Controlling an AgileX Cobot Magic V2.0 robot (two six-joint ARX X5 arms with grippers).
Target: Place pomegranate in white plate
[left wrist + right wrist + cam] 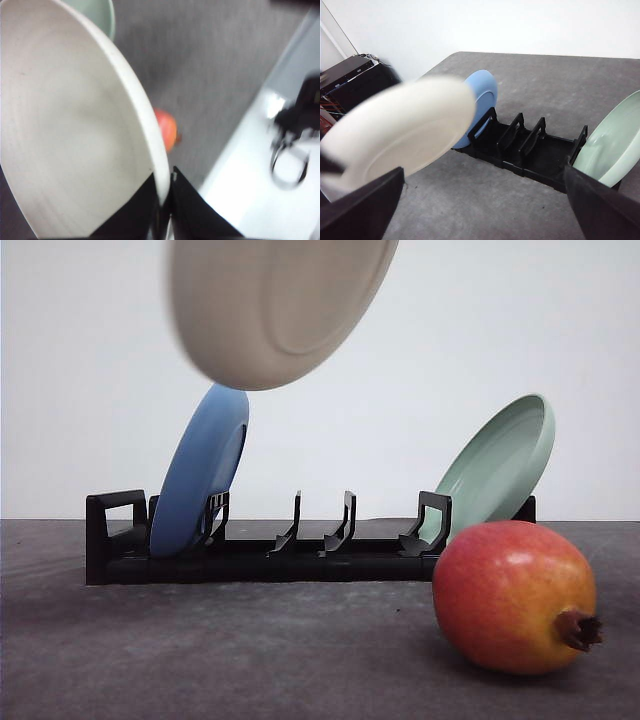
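While the left wrist view lets us see the left hand (167, 200) pinching the matte white plate (75, 130) by its rim, the front view gives us the smooth pomegranate (515, 595) lying on the grey table (200, 650), crown pointing right; the right hand is open and empty.

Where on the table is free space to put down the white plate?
Bare grey table lies in front of the black rack, left of the pomegranate. The near right is crowded by that fruit. The left pincer holds the white plate aloft.
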